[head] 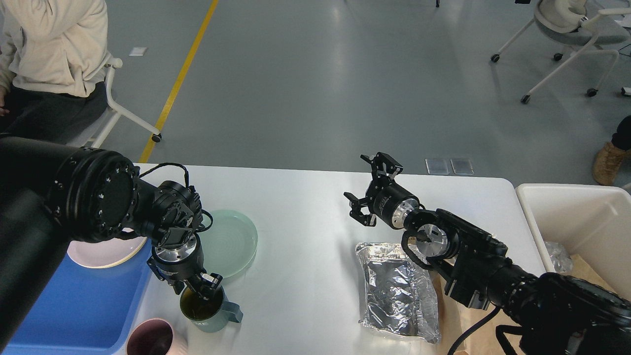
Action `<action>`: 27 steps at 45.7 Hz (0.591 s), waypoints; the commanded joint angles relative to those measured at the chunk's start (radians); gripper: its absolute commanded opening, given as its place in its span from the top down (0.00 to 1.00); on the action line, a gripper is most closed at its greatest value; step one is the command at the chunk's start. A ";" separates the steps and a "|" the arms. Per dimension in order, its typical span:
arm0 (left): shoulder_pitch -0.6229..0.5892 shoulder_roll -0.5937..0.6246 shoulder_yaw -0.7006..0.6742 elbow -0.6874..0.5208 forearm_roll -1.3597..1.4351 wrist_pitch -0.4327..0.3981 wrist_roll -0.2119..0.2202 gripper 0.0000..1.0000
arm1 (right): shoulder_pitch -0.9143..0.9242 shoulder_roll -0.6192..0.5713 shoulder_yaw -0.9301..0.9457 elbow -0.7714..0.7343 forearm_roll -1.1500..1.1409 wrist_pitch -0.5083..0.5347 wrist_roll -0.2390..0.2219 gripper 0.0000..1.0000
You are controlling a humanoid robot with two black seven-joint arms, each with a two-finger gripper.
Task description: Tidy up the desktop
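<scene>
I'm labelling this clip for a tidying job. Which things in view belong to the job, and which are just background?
Job:
desktop
green mug under the left gripper
green plate
pink cup
foil bag
blue tray
cream bin

Background:
office chair
seated person
yellow floor line
</scene>
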 commanded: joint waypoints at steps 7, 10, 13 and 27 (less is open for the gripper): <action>0.005 0.000 0.003 -0.008 0.000 -0.017 -0.002 0.67 | 0.000 0.000 -0.001 0.000 0.000 0.000 -0.001 0.00; 0.005 0.000 0.003 -0.009 0.000 -0.029 -0.002 0.73 | 0.000 0.000 0.000 -0.001 0.000 0.000 0.001 0.00; 0.005 0.000 0.005 -0.008 0.000 -0.057 -0.002 0.82 | 0.000 0.000 0.000 0.000 0.000 0.000 0.001 0.00; -0.001 0.001 0.005 -0.006 0.000 -0.095 -0.002 0.97 | 0.000 0.000 0.000 0.000 0.000 0.000 0.001 0.00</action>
